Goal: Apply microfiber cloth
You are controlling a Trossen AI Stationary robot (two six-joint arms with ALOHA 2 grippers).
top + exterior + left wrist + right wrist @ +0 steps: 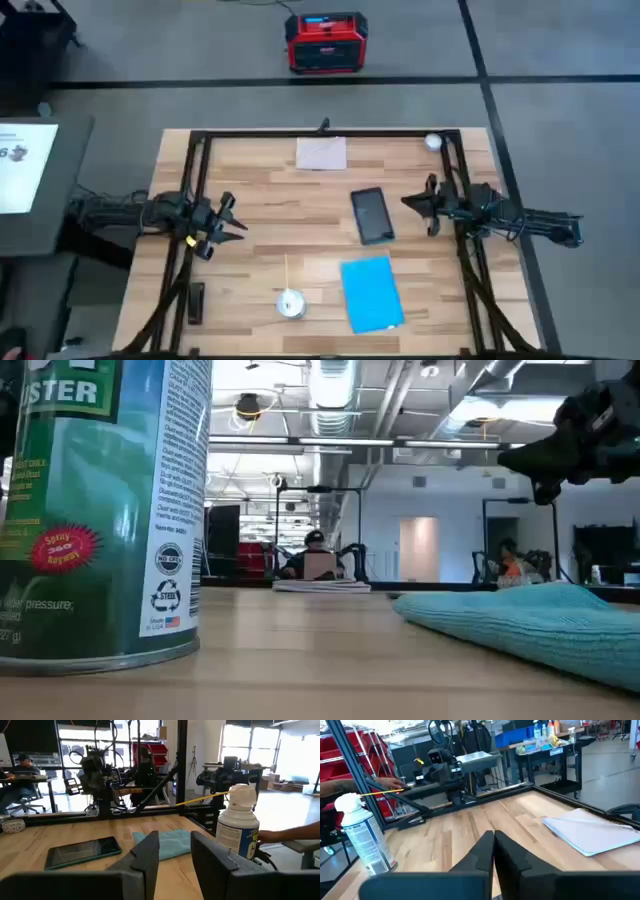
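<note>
The sky-blue microfiber cloth (pixel 372 293) lies flat on the wooden table near its front edge, right of centre; it also shows in the low view (pixel 525 620) and the left wrist view (pixel 170 842). The black tablet (pixel 371 214) lies flat just beyond it. My left gripper (pixel 232 220) hovers open above the table's left side, pointing toward the middle, its fingers (pixel 147 855) holding nothing. My right gripper (pixel 408 203) hovers shut above the right side, right of the tablet, its fingertips (pixel 493 847) pressed together.
A green-and-white spray can (pixel 290 303) with a yellow straw stands near the front edge, left of the cloth. A pale spiral notebook (pixel 321 153) lies at the far middle and a short white round object at the far right. A person's hand (pixel 280 836) shows beside the can.
</note>
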